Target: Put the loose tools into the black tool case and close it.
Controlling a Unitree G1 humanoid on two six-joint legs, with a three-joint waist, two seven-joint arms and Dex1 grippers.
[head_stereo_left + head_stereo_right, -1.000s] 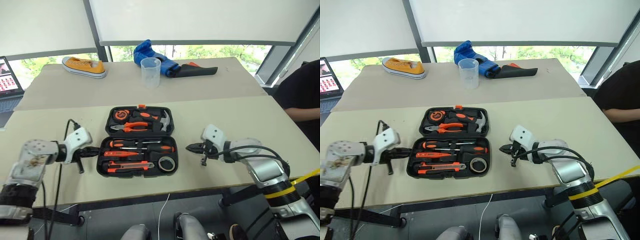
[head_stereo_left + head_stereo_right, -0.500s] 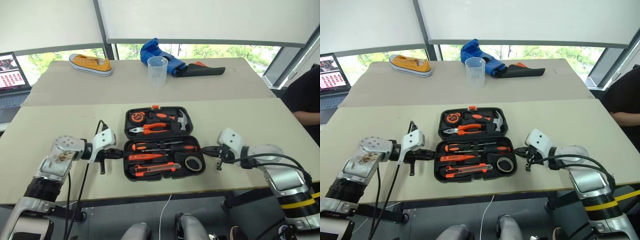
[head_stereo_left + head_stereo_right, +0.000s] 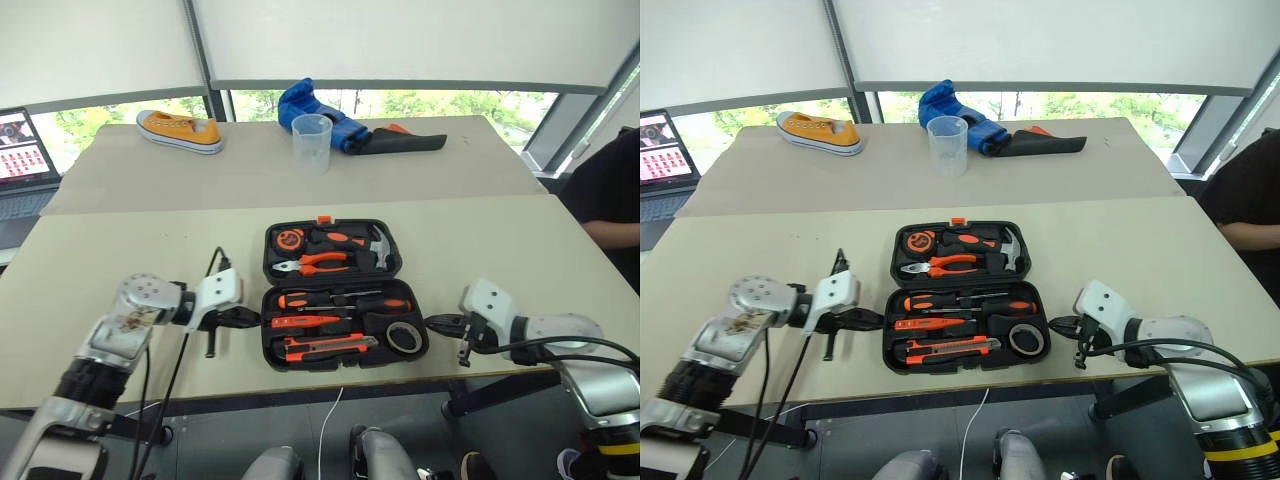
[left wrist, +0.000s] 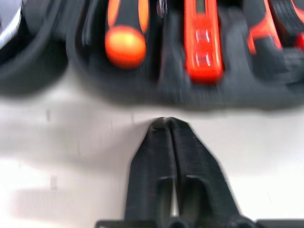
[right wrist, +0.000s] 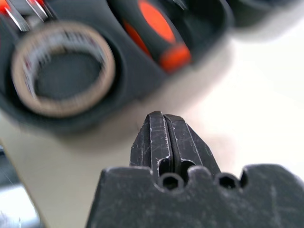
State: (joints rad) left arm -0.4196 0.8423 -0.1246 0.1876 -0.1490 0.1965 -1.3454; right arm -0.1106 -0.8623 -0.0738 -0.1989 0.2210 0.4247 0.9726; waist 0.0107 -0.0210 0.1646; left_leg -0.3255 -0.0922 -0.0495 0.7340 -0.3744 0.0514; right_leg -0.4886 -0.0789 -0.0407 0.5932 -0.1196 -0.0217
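Black tool case point(image 3: 335, 300), a rounded moulded clamshell, lies open near the front edge of the beige table point(image 3: 500, 240), its orange latch at the far rim.

Head views: the near half holds two long screwdrivers point(image 3: 340, 299), one slim screwdriver, one utility knife point(image 3: 320, 347) and one tape roll point(image 3: 404, 337); the far half holds pliers point(image 3: 318, 264), a hammer and a tape measure. Left gripper point(image 3: 252, 319) and right gripper point(image 3: 436, 323) flank the case, empty. One shoe point(image 3: 180, 131), one clear cup point(image 3: 312, 143) and a blue cloth sit far back; a person is cut off at the right.

Left wrist view: blurred orange handles; fingers point(image 4: 154, 156) pressed together, just short of the case wall.

Right wrist view: tape roll point(image 5: 61, 76), blurred; fingers point(image 5: 159, 140) closed on nothing.
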